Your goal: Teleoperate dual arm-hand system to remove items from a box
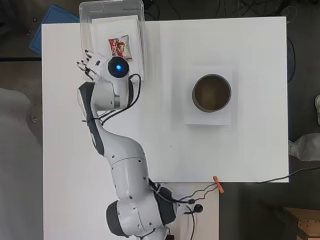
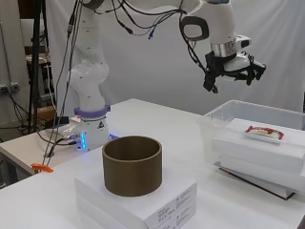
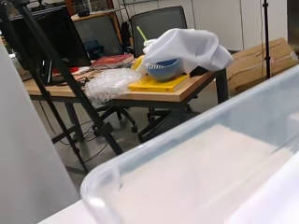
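Note:
A clear plastic box point(image 1: 86, 11) stands at the table's far left corner, seen also in the side view point(image 2: 213, 125). Inside it lies a white block point(image 1: 114, 26) with a red and white snack packet point(image 1: 120, 47) on top; the side view shows the packet point(image 2: 264, 132) lying flat. My hand point(image 1: 91, 62) hovers at the box's near left corner, well above its rim point(image 2: 232, 67). Its fingers hang relaxed and hold nothing. The wrist view shows only the box's clear rim point(image 3: 140, 158) close up, with the room behind.
A brown open cylinder point(image 1: 195, 94) sits on a flat white carton point(image 1: 207, 118) right of centre; in the side view the cylinder point(image 2: 132, 175) is nearest the camera. An orange clip point(image 1: 218, 184) and cables lie at the table's near edge.

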Motion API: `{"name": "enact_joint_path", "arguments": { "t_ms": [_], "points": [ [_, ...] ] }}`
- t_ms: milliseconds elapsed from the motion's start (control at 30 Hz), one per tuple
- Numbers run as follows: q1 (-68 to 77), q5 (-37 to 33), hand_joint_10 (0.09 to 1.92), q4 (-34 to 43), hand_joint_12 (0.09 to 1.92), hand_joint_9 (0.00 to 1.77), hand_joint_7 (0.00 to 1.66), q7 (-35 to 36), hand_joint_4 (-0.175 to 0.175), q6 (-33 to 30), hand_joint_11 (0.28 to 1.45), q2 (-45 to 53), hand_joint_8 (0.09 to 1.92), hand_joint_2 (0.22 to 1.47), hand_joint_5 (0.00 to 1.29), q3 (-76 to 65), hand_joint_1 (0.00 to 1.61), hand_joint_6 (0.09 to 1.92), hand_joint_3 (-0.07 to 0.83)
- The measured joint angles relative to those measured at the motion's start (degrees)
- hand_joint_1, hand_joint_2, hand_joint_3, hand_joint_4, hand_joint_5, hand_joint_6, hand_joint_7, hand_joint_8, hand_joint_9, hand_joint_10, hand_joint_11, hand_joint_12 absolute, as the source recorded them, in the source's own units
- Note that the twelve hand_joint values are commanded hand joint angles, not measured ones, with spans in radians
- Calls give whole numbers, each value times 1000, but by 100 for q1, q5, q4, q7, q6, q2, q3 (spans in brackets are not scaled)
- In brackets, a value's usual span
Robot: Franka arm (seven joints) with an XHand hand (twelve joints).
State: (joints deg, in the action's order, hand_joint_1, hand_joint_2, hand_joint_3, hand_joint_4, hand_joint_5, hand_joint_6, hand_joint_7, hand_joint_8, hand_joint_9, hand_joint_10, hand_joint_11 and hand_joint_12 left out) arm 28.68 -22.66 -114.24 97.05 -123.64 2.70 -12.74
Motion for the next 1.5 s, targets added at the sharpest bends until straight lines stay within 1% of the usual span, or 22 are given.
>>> {"name": "enact_joint_path", "arguments": {
  "t_ms": [33, 67, 100, 133, 167, 200, 233, 267, 367, 433, 500, 533, 633, 700, 767, 867, 1033, 1100, 1167, 1300, 1367, 1500],
  "points": [
    [-24, -20, 868, 11, 1442, 1204, 1036, 44, -148, 97, 641, 15, 1050, 1169, 745, -11, 1215, 1183, 2],
    [-54, -37, 690, 97, 1204, 1156, 1004, 88, -54, 199, 601, 91, 790, 1191, 728, -20, 990, 902, 3],
    [-77, -46, 463, 182, 868, 1128, 1001, 114, 24, 279, 600, 161, 493, 1212, 747, -20, 777, 587, 2],
    [-93, -32, 278, 260, 569, 1121, 1010, 116, 73, 373, 628, 215, 277, 1225, 780, -12, 639, 347, 1],
    [-102, 19, 153, 310, 350, 1120, 1018, 50, 102, 465, 662, 250, 144, 1232, 809, 5, 559, 191, 0],
    [-110, 66, 87, 323, 204, 1118, 1023, -54, 118, 544, 688, 260, 87, 1235, 828, 16, 514, 100, 0],
    [-118, 100, 87, 314, 119, 1114, 1024, -151, 126, 629, 702, 245, 87, 1235, 839, 22, 485, 87, 0],
    [-130, 109, 87, 275, 87, 1108, 1023, -197, 131, 677, 707, 195, 87, 1233, 845, 25, 467, 87, -1],
    [-186, 104, 87, -68, 87, 1095, 1017, -285, 139, 647, 712, -65, 87, 1224, 856, 31, 447, 87, -4],
    [-120, 169, 87, -242, 87, 1071, 1000, -404, 138, 598, 698, -217, 87, 1220, 847, -71, 441, 87, -4],
    [124, 164, 87, -331, 87, 970, 886, -457, 124, 539, 658, -278, 87, 1210, 733, -358, 407, 87, -6],
    [200, 182, 87, -401, 87, 924, 829, -524, 122, 500, 645, -315, 87, 1205, 683, -452, 387, 87, -6],
    [183, 378, 87, -681, 87, 874, 769, -1287, 123, 464, 636, -527, 87, 1196, 629, -392, 357, 87, -6],
    [138, 517, 87, -822, 87, 865, 761, -1810, 126, 448, 635, -677, 87, 1186, 615, -208, 348, 87, -9],
    [52, 740, 87, -1144, 87, 864, 761, -2111, 127, 425, 638, -918, 87, 1184, 604, -127, 350, 87, -8],
    [-5, 817, 87, -1368, 87, 870, 768, -2049, 133, 529, 643, -983, 87, 1184, 604, -230, 357, 87, -5],
    [-74, 921, 87, -1074, 87, 862, 771, -2446, 139, 789, 633, -885, 87, 1181, 621, -261, 383, 87, -4],
    [-103, 890, 87, -1127, 87, 872, 786, -2362, 136, 797, 636, -882, 87, 1181, 643, -318, 407, 87, -3],
    [-151, 898, 87, -1187, 87, 885, 801, -2319, 128, 824, 638, -884, 87, 1183, 656, -443, 428, 87, -1],
    [-248, 1010, 87, -1216, 87, 898, 820, -2559, 113, 949, 634, -851, 87, 1178, 651, -699, 440, 87, -3],
    [-282, 1086, 87, -1248, 87, 864, 802, -2589, 103, 923, 618, -788, 87, 1175, 640, -764, 435, 87, -3],
    [-366, 884, 87, -1170, 87, 791, 743, -2602, 70, 1101, 579, -542, 87, 1173, 585, -848, 420, 87, -2]
  ]
}}
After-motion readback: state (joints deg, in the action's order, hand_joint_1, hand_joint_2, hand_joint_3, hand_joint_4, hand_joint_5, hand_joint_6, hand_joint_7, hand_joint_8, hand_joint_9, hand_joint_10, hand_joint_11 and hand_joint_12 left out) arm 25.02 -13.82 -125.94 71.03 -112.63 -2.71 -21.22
